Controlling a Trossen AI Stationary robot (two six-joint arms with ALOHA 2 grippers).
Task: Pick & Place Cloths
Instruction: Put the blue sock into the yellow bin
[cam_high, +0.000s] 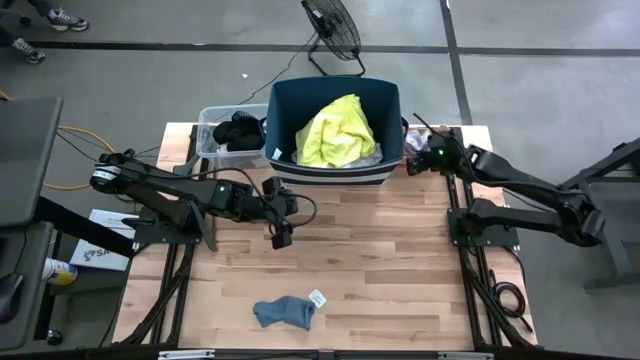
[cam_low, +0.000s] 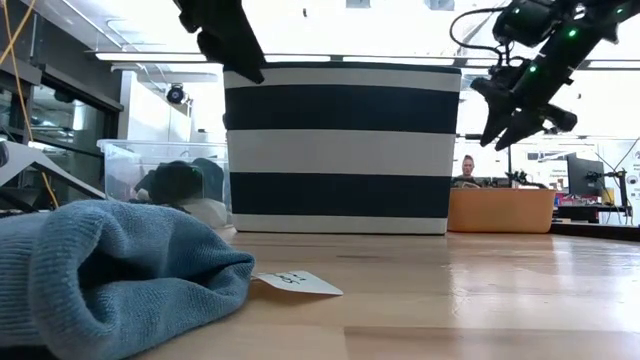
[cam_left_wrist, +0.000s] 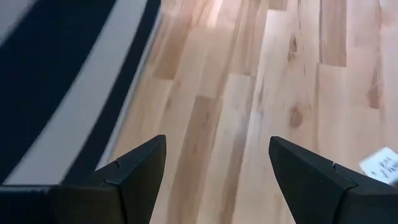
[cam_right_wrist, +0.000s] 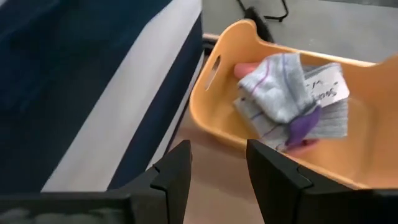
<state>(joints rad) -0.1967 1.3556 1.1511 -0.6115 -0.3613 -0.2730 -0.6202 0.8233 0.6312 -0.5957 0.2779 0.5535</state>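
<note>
Low view: the blue sock (cam_low: 110, 280) lies nearest the camera on the bench (cam_low: 450, 300), a white paper tag (cam_low: 295, 283) touching its edge. The striped tub (cam_low: 340, 150) stands behind it, a clear bin (cam_low: 165, 165) at one side and an orange tray (cam_low: 500, 210) at the other.

High view: the blue sock (cam_high: 285, 312) lies on the bench well in front of the tub (cam_high: 335, 175), long axis running across the bench. A neon yellow shirt (cam_high: 337, 132) fills the tub. The left pincer (cam_high: 281, 238) hangs just in front of the tub and is the nearer arm; the sock lies straight forward of it. The right pincer (cam_high: 412, 165) hovers beside the tub, over the tray.

Left wrist view: the left pincer (cam_left_wrist: 217, 165) stands partly open and empty over bare bench.

Right wrist view: the right pincer (cam_right_wrist: 219, 165) is partly open, holding nothing; a grey striped sock (cam_right_wrist: 292, 99) lies in the tray (cam_right_wrist: 217, 118) ahead.
</note>
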